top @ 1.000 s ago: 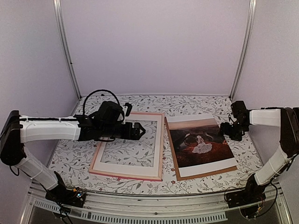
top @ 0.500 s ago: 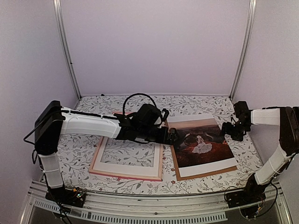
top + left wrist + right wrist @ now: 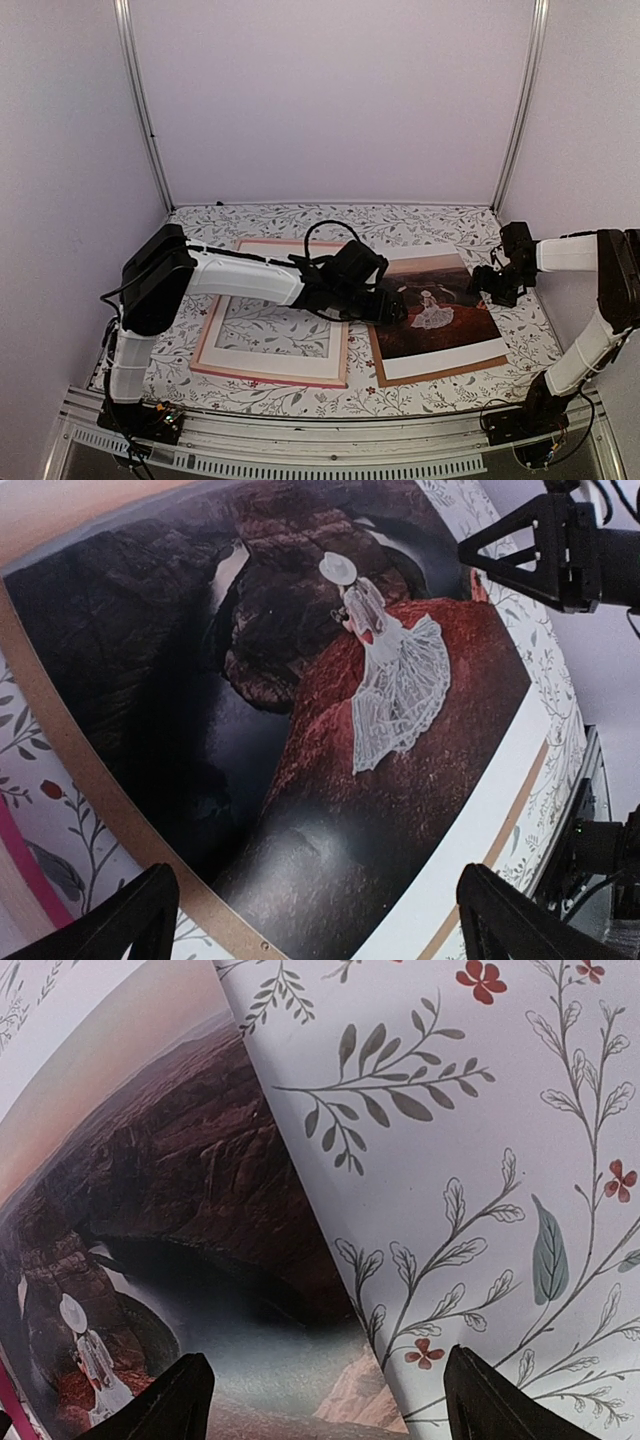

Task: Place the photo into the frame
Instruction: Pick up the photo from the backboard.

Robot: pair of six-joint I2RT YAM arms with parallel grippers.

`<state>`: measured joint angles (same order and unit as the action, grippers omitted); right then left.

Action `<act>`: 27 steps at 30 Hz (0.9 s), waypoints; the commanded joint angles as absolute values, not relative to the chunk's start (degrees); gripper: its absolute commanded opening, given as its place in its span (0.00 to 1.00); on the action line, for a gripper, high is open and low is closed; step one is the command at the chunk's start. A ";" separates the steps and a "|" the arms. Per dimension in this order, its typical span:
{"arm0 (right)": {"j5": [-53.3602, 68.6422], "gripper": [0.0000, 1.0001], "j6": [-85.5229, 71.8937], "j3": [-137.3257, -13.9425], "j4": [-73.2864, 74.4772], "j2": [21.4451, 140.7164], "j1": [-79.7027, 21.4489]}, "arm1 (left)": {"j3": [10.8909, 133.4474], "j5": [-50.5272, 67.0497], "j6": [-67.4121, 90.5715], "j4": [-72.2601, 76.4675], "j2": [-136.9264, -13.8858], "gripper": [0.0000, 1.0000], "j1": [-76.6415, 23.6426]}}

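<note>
Lying flat at the left on the flowered tablecloth (image 3: 430,225), the thin pink rectangular picture frame (image 3: 268,377) holds a white windowed mat board (image 3: 270,360). Just right of it the left gripper (image 3: 398,310) hovers over the dark reddish-brown photo (image 3: 440,320), fingers spread wide and empty. The photo rests on a plain brown hardboard backing (image 3: 95,790). At its right edge the right gripper (image 3: 487,283) is likewise open and empty; contact is hard to judge. Pinching one edge only and lifting gently should avoid creasing.

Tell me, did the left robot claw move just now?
Yes. The left gripper swung to the right: it was over the frame's white mat, and now it hangs over the photo. The frame itself stayed put.
</note>
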<state>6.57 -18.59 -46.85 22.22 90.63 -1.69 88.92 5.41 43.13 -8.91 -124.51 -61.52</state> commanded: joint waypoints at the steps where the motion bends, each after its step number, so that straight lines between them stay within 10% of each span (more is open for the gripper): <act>1: 8.53 0.83 -18.12 -46.07 20.01 91.76 -1.41 | 91.61 5.01 45.34 -11.07 -127.29 0.99 -62.33; 27: 13.25 0.81 -18.13 -43.17 17.53 91.85 -1.33 | 93.52 7.10 48.75 -8.69 -132.14 0.98 -62.28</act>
